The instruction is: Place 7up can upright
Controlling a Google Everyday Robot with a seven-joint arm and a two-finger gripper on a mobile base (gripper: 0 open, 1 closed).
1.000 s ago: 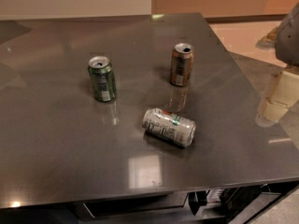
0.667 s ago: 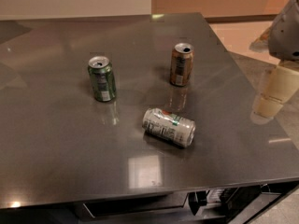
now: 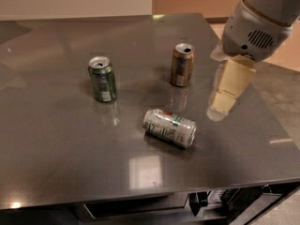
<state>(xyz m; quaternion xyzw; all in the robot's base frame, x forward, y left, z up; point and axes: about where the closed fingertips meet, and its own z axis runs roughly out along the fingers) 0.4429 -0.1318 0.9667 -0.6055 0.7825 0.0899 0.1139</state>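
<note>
7up can [image 3: 169, 128] — on its side, front-centre of surface [image 3: 56, 153], apart from the green can [image 3: 102, 78] and brown can [image 3: 182, 64]. Tool [image 3: 224, 97] — hovering to its right; apart from it. Advice: grip across the body, rotate upright, release gently.

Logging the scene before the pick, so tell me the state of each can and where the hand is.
7up can: lying on its side, front middle of the table, untouched.
dark green can: standing upright, left.
brown-orange can: standing upright, behind the 7up can.
hand: at the table's right side, apart from every can.
</note>
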